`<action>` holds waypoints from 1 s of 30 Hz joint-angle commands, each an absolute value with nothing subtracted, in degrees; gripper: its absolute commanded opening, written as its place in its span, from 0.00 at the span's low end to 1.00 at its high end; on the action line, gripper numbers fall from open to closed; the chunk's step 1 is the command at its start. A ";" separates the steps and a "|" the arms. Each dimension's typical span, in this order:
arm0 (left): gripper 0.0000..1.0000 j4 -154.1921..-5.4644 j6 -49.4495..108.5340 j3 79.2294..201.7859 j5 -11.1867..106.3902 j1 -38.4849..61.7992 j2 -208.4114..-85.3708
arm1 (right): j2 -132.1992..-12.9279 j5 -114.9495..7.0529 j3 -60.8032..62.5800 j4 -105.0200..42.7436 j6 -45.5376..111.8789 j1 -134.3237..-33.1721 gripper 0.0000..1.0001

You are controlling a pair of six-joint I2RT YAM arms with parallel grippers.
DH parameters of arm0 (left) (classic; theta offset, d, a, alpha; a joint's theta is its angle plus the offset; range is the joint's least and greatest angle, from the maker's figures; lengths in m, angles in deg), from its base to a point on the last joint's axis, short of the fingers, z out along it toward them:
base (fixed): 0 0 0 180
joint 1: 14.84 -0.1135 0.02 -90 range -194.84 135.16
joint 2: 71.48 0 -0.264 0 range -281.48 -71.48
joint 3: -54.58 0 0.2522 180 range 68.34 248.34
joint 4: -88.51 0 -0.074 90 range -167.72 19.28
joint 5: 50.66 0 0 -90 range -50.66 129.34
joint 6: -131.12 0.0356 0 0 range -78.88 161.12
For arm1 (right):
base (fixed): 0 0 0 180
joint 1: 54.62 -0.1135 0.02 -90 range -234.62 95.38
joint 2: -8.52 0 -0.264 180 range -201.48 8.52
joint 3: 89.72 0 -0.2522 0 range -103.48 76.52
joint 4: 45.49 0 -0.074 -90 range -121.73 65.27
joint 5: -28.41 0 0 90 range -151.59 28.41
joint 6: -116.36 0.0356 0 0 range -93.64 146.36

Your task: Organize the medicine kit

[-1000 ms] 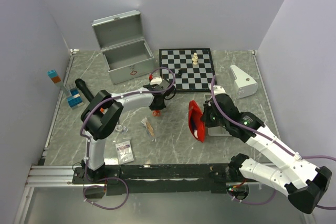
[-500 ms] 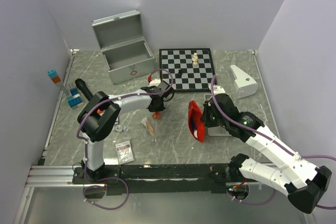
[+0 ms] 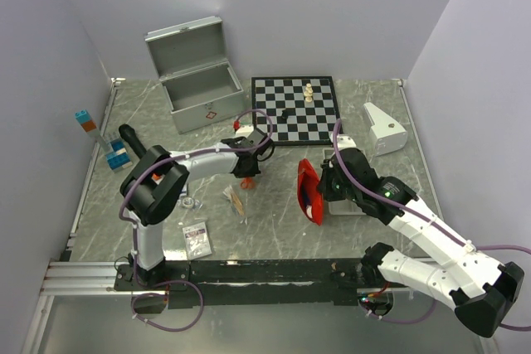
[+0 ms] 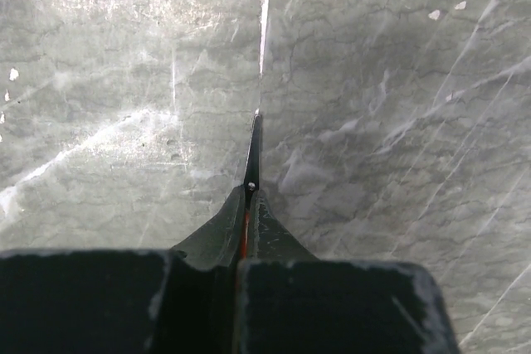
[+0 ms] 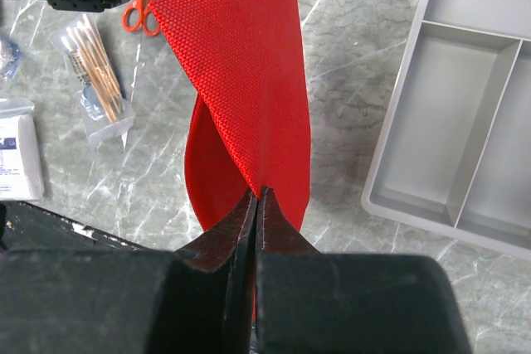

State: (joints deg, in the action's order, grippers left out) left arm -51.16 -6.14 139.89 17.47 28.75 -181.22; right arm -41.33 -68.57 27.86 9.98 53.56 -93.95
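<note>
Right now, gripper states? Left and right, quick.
Left gripper: closed on the orange-handled scissors, blades sticking out in front.
Right gripper: closed, pinching the red pouch.

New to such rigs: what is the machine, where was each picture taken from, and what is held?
Two robot arms stand side by side at a table. The wide picture looks down from above and behind them; the other two come from a camera on each wrist. On it lie an open metal case, a chessboard, a grey tray, cotton swabs and orange scissors. The right end effector is shut on a red pouch. The left end effector is shut on the scissors.
</note>
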 commanded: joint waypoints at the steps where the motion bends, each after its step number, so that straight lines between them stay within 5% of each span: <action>1: 0.01 -48.10 -6.08 137.42 19.30 28.93 -178.90 | -41.32 -68.88 26.69 9.49 53.95 -93.56 0.00; 15: 0.01 -52.75 -8.18 134.35 23.33 29.02 -163.87 | -43.51 -68.01 24.93 8.87 53.95 -93.47 0.00; 30: 0.01 -86.05 -17.23 119.68 39.69 32.88 -140.05 | -53.88 -64.41 14.92 9.22 59.93 -93.56 0.00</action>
